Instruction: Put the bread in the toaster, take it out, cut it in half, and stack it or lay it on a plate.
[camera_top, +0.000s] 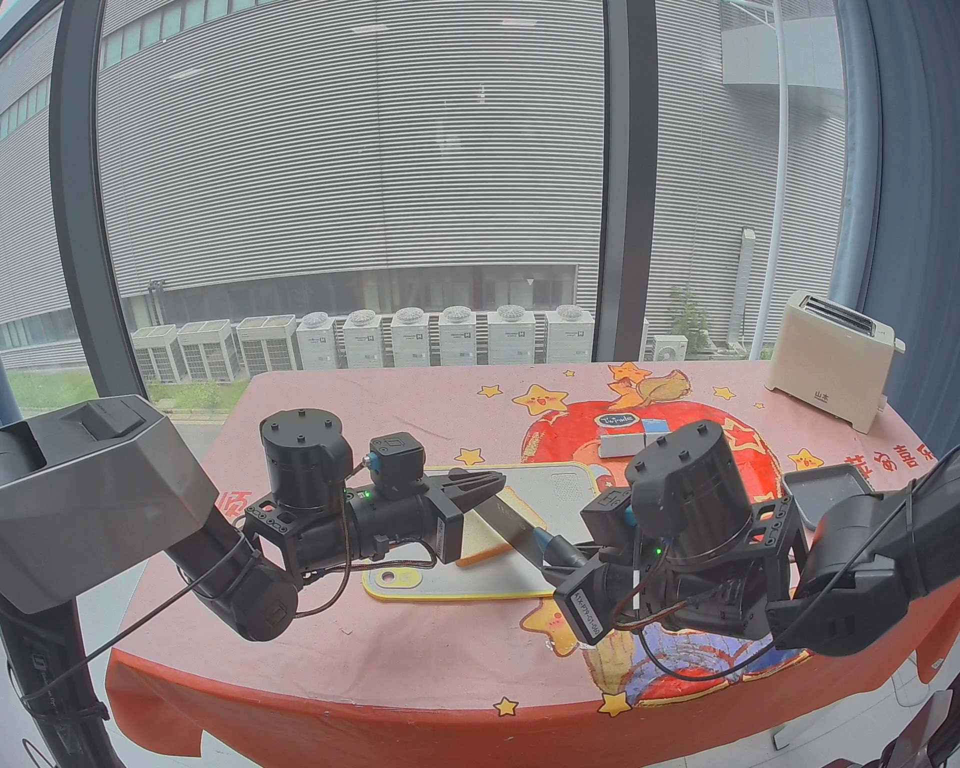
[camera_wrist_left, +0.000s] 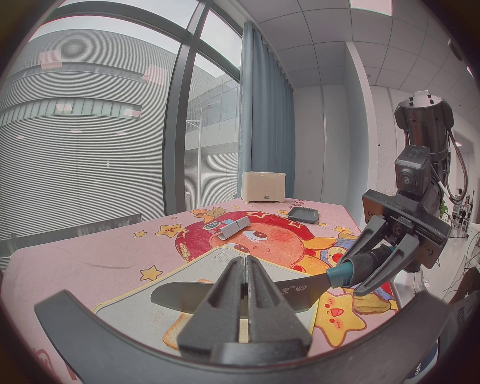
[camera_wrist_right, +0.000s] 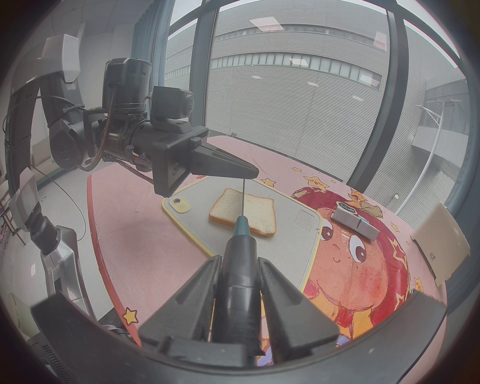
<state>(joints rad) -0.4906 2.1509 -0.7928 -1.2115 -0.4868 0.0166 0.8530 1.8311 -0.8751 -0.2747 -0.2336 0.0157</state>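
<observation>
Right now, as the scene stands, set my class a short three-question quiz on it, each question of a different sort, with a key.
1. True or false: the right gripper is shut on the handle of the knife.
2. Where does the bread lie? A) in the toaster B) on the cutting board C) on the plate
3. Fill in: the left gripper, held above the bread, is ____ (open or shut).
Key: 1 true; 2 B; 3 shut.

The knife (camera_wrist_left: 295, 292) looks matt metal, the board (camera_wrist_right: 295, 250) smooth plastic, the bread (camera_wrist_right: 245, 210) porous.
</observation>
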